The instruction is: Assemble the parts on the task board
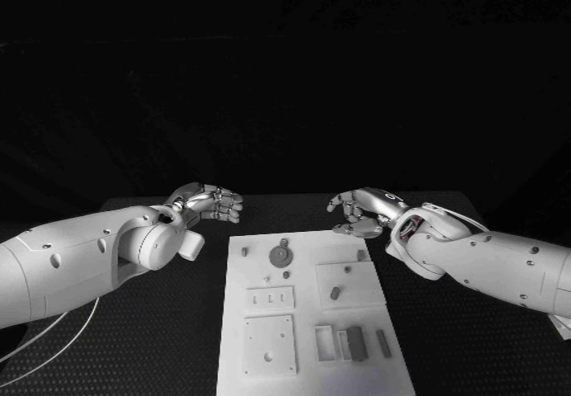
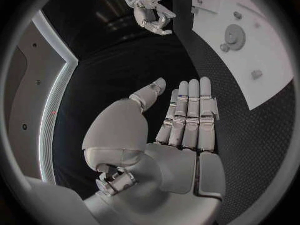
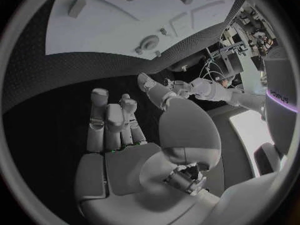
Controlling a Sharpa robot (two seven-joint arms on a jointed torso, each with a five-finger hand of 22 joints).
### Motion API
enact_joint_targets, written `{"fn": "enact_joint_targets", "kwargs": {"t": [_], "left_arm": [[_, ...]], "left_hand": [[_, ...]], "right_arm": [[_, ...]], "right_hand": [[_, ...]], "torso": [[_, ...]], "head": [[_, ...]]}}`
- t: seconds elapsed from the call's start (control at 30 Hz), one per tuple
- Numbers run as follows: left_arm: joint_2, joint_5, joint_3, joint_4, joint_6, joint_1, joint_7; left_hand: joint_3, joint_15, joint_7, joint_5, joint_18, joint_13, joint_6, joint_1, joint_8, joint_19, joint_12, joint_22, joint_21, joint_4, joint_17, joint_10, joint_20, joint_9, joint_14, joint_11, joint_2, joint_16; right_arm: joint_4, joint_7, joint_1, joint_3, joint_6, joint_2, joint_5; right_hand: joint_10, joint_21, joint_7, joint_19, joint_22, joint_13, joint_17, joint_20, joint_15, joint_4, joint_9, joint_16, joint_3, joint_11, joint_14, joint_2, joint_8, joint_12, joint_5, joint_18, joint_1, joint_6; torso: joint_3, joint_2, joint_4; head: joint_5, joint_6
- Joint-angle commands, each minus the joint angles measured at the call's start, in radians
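Left hand [image 1: 209, 202] and right hand [image 1: 363, 212], both empty, poised above the black counter [image 1: 143, 330] just beyond the far end of the task board [image 1: 315, 318]. In its own wrist view the left hand [image 2: 181, 120] lies flat, its fingers [image 2: 190, 107] straight and side by side, thumb apart; in its own wrist view the right hand [image 3: 122, 130] has its fingers [image 3: 100, 115] loosely bent, closed on nothing. The hands flank the far corners of the board, apart from it, which reads as a ready stance that leaves the board unobstructed to the head camera. The board lies lengthwise in the middle of the counter. On it: a round part [image 1: 280, 255] near the far end, a small part [image 1: 336, 292] on a square plate right of centre, and several bar-shaped parts [image 1: 355, 343] lying flat, grouped near the right near corner. The recesses [image 1: 269, 299] left of centre look unfilled, so assembly is judged barely begun; the likely next need is a reach inward to a loose part.
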Motion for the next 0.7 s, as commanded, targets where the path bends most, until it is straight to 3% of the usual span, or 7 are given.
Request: {"fn": "enact_joint_targets", "kwargs": {"t": [0.03, 0.23, 0.37, 0.47, 0.6, 0.7], "left_arm": [[0.003, -0.004, 0.0, 0.0, 0.019, 0.001, 0.023], [0.001, -0.004, -0.001, 0.001, 0.024, -0.001, 0.024], [-0.001, -0.004, -0.001, 0.001, 0.024, -0.002, 0.023], [-0.001, -0.004, -0.001, 0.002, 0.026, -0.002, 0.023], [-0.002, -0.004, -0.001, 0.005, 0.027, -0.003, 0.023], [-0.002, -0.004, -0.001, 0.005, 0.029, -0.003, 0.022]], "left_hand": [[-0.002, 0.002, -0.002, 0.0, 0.018, 0.001, 0.006, -0.002, 0.002, -0.004, -0.006, 0.001, -0.007, -0.006, 0.002, 0.006, 0.002, 0.001, 0.005, 0.001, -0.006, -0.005], [-0.004, 0.003, -0.001, 0.0, 0.018, 0.001, 0.004, -0.002, 0.001, -0.005, -0.009, 0.002, -0.008, -0.009, 0.004, 0.005, 0.003, 0.001, 0.005, 0.001, -0.011, -0.007], [-0.004, 0.003, -0.001, 0.0, 0.018, 0.001, 0.004, -0.002, 0.0, -0.005, -0.009, 0.002, -0.009, -0.01, 0.004, 0.005, 0.003, 0.001, 0.004, 0.002, -0.012, -0.008], [-0.004, 0.003, 0.0, 0.0, 0.018, 0.001, 0.003, -0.002, 0.0, -0.005, -0.01, 0.002, -0.009, -0.01, 0.005, 0.004, 0.003, 0.001, 0.004, 0.002, -0.013, -0.008], [-0.005, 0.003, 0.0, 0.0, 0.018, 0.001, 0.002, -0.002, -0.001, -0.005, -0.011, 0.003, -0.009, -0.01, 0.005, 0.004, 0.003, 0.001, 0.004, 0.002, -0.014, -0.009], [-0.005, 0.003, 0.0, 0.0, 0.018, 0.001, 0.002, -0.003, -0.001, -0.005, -0.011, 0.003, -0.009, -0.01, 0.006, 0.003, 0.003, 0.0, 0.004, 0.003, -0.015, -0.01]], "right_arm": [[-0.007, 0.041, -0.001, -0.001, 0.088, -0.023, 0.017], [-0.022, 0.05, -0.008, -0.004, 0.121, -0.065, -0.012], [-0.045, 0.043, -0.023, -0.01, 0.112, -0.074, -0.022], [-0.06, 0.036, -0.045, -0.011, 0.095, -0.072, -0.028], [-0.087, 0.033, -0.075, -0.011, 0.057, -0.058, -0.019], [-0.104, 0.03, -0.091, -0.011, 0.051, -0.045, -0.01]], "right_hand": [[-0.027, -0.004, 0.032, -0.012, 0.016, -0.003, -0.001, 0.0, -0.001, 0.0, 0.003, -0.007, -0.016, 0.008, -0.012, -0.013, 0.004, 0.0, 0.004, 0.016, 0.004, 0.079], [-0.034, -0.01, 0.032, -0.02, 0.015, -0.006, -0.002, 0.004, -0.001, 0.002, 0.005, -0.012, -0.029, 0.008, -0.02, -0.019, 0.003, -0.003, 0.004, 0.016, 0.01, 0.079], [-0.038, -0.013, 0.033, -0.023, 0.015, -0.008, -0.003, 0.006, 0.0, 0.003, 0.005, -0.014, -0.033, 0.009, -0.024, -0.022, 0.0, -0.005, 0.004, 0.016, 0.013, 0.075], [-0.039, -0.014, 0.035, -0.025, 0.015, -0.009, -0.003, 0.007, 0.001, 0.004, 0.004, -0.014, -0.035, 0.01, -0.026, -0.025, -0.003, -0.006, 0.004, 0.016, 0.013, 0.07], [-0.053, -0.022, 0.047, -0.032, 0.014, -0.013, -0.003, 0.014, 0.012, 0.015, -0.003, -0.019, -0.041, 0.022, -0.038, -0.048, -0.025, -0.011, 0.004, 0.016, 0.007, 0.034], [-0.058, -0.025, 0.052, -0.035, 0.014, -0.014, -0.002, 0.016, 0.017, 0.022, -0.006, -0.019, -0.041, 0.027, -0.043, -0.059, -0.033, -0.011, 0.004, 0.016, 0.004, 0.021]], "torso": [[0.0059, -0.005, -0.0123], [0.0126, -0.008, -0.019], [0.0117, -0.008, -0.0204], [0.0149, -0.008, -0.0236], [0.0188, -0.007, -0.0256], [0.0176, -0.007, -0.0247]], "head": [[0.003, 0.0], [0.004, -0.003], [0.001, -0.004], [-0.002, -0.005], [-0.008, -0.008], [-0.008, -0.01]]}}
